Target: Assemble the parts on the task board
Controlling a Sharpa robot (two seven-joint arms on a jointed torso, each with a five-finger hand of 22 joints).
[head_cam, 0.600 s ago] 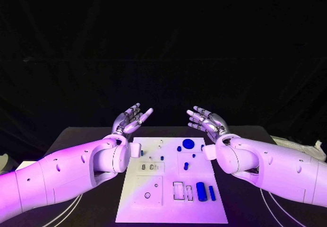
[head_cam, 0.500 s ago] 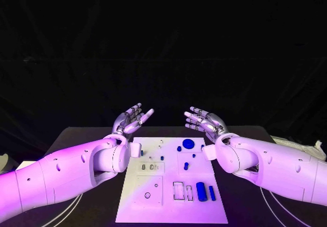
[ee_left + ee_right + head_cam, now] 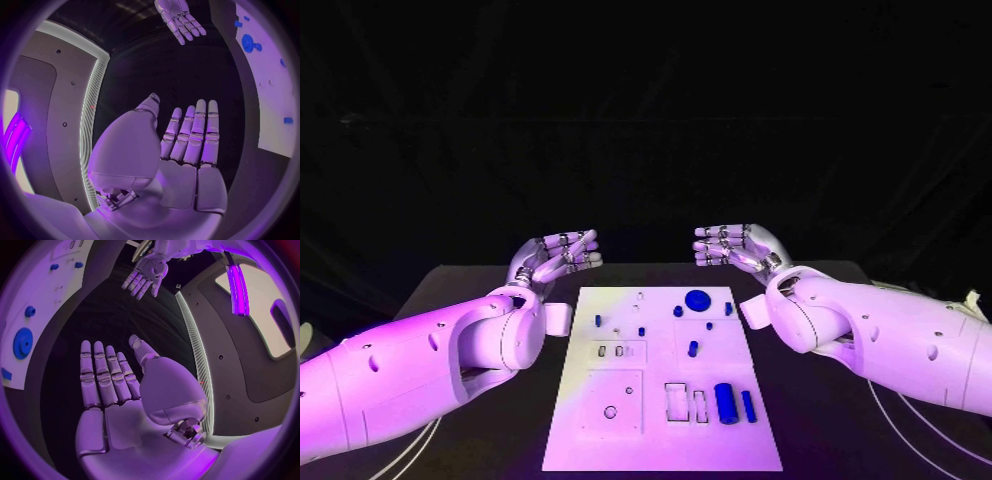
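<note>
Left hand (image 3: pixel 187 150) flat, apparently empty, beside task board (image 3: pixel 275 100).

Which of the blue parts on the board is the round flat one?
The blue disc at the task board's far end, nearest the hands; the other blue parts are small pegs or elongated pieces.

The task board (image 3: pixel 661 440) ends just inside the head view's near edge, so its nearest strip is in view. In the left wrist view the board (image 3: pixel 275 90) is clipped by the circle's rim, and in the right wrist view (image 3: pixel 37 295) likewise. The small blue parts (image 3: pixel 640 331) near the board's middle are too small to tell their shapes. The left arm (image 3: pixel 387 380) and right arm (image 3: pixel 906 340) leave the frame at its sides.
</note>
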